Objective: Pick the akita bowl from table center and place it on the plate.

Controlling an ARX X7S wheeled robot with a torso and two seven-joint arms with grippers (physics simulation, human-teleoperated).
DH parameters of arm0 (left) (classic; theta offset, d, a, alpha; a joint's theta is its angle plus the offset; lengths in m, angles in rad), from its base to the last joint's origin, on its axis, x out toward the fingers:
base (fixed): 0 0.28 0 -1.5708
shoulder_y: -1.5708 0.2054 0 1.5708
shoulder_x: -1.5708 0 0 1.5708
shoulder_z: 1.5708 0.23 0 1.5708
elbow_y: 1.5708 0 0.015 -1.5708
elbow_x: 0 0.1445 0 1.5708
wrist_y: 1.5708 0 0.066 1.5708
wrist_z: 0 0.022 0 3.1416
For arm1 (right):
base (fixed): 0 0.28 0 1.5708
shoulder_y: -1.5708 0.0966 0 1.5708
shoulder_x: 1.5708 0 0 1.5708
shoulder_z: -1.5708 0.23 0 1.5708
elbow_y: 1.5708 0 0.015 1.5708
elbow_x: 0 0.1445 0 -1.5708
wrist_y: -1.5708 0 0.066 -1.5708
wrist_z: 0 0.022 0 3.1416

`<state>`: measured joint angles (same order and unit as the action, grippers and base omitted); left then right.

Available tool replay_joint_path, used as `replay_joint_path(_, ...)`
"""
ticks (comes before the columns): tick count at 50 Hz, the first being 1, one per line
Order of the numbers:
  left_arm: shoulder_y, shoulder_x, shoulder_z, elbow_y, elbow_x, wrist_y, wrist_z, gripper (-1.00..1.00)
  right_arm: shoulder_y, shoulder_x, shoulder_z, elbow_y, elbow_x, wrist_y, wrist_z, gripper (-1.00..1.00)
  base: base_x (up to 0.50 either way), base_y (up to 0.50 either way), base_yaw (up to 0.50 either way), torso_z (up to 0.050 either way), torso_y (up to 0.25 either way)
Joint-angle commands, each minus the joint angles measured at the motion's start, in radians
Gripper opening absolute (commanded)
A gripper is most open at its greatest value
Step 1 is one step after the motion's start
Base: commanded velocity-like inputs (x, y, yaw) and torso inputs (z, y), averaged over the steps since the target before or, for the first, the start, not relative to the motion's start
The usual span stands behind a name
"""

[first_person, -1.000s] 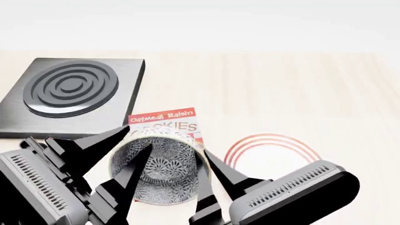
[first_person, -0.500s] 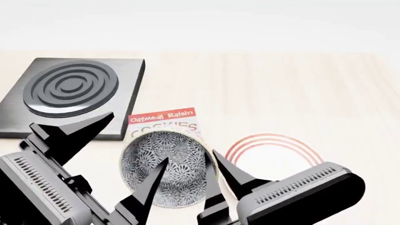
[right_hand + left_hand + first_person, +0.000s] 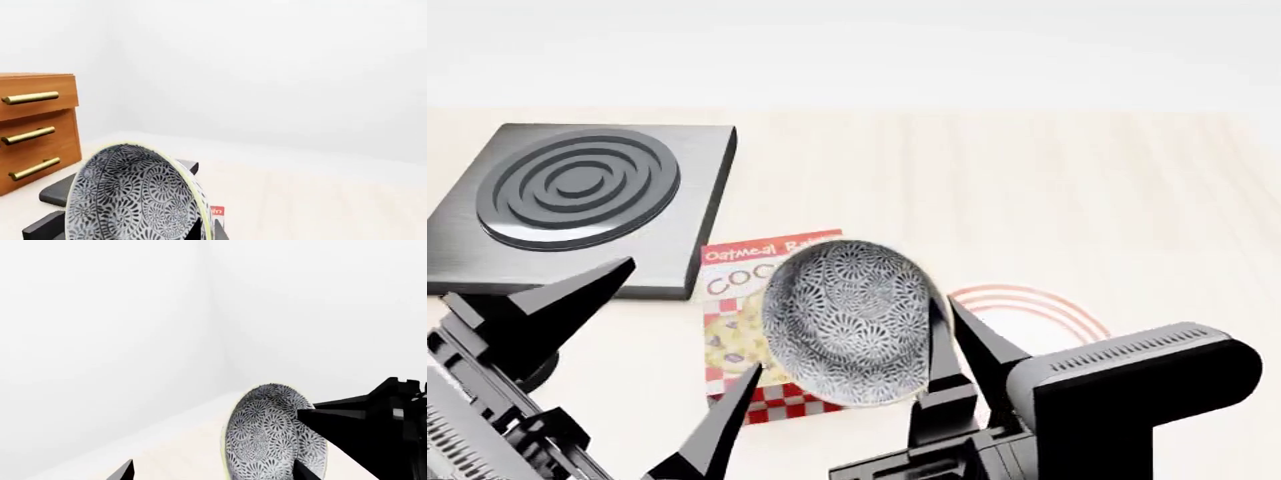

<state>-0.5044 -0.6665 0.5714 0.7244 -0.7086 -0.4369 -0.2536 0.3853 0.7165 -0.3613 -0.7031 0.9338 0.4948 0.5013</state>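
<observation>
ITEM: akita bowl | LOCATION: lifted and tilted above cookie box, beside plate | HOLDER: right gripper clamped on its rim | left gripper spread, empty | DONE: pick-up | LEFT: carry over, set on plate

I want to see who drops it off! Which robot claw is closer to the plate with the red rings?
The right gripper, holding the akita bowl, sits right beside the plate. The left gripper is open, farther away on the bowl's other side.
</observation>
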Motion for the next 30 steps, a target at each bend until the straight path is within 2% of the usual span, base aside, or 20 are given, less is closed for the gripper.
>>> replay_joint_path(1,0.106,0.004,-0.046,0.075,0.022,0.05,-0.051,1.0,0.016,-0.053,0.063,0.091,-0.003,-0.013,0.009,-1.0,0.0,0.0,0.0,0.0,0.0)
replay_joint_path(11,0.219,-0.009,-0.063,0.113,0.063,0.123,-0.099,1.0,0.111,-0.103,0.033,0.192,0.02,0.058,0.043,-1.0,0.0,0.0,0.0,0.0,0.0)
replay_joint_path(14,0.258,-0.013,-0.079,0.112,0.065,0.159,-0.107,1.0,0.156,-0.135,0.051,0.257,0.071,0.117,0.13,-1.0,0.0,0.0,0.0,0.0,0.003)
replay_joint_path(21,0.334,-0.025,-0.107,0.116,0.068,0.22,-0.127,1.0,0.235,-0.238,0.175,0.424,0.351,0.156,0.255,-1.0,0.0,0.0,0.0,0.0,0.0)
replay_joint_path(30,0.349,-0.024,-0.126,0.105,0.051,0.236,-0.142,1.0,0.338,-0.298,0.201,0.6,0.422,0.153,0.237,-1.0,0.0,0.0,0.0,0.0,0.0)
